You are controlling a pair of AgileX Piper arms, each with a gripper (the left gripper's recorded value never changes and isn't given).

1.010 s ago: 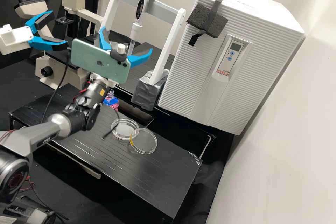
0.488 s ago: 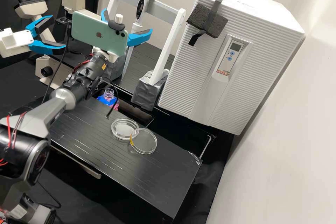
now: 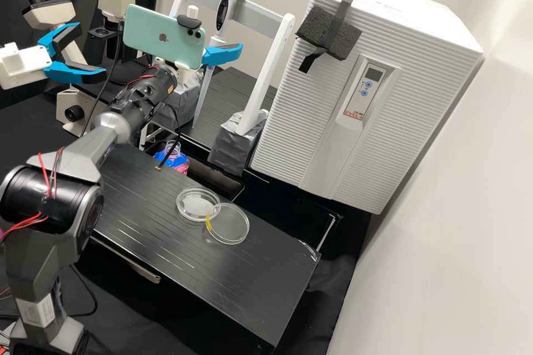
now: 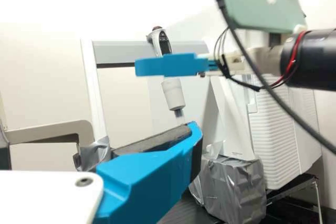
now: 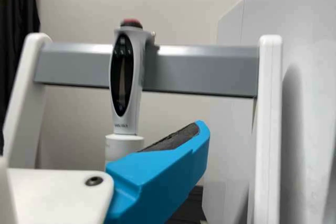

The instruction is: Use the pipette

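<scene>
A white and grey pipette (image 3: 222,10) with a red top button hangs upright on the grey bar of a white stand (image 3: 261,16). My right gripper (image 3: 210,39), which carries a green phone (image 3: 164,36), is open at the pipette's lower shaft. One blue finger (image 3: 222,54) shows to the shaft's right; the other is hidden behind the phone. In the right wrist view the pipette (image 5: 125,77) is close, just beyond one finger (image 5: 157,177). My left gripper (image 3: 78,52) is open at the far left, by the microscope. Its wrist view shows the pipette (image 4: 160,43) behind the right finger (image 4: 168,65).
Two clear petri dishes (image 3: 197,202) (image 3: 229,223) lie on the black ribbed platform (image 3: 222,272). A bottle of pink liquid (image 3: 176,160) stands behind it. A microscope (image 3: 66,105) is at the left, a large white unit (image 3: 366,83) at the right.
The right arm has moved its gripper and phone mostly level to the pipette's shaft on the stand. The left gripper has stayed put.
</scene>
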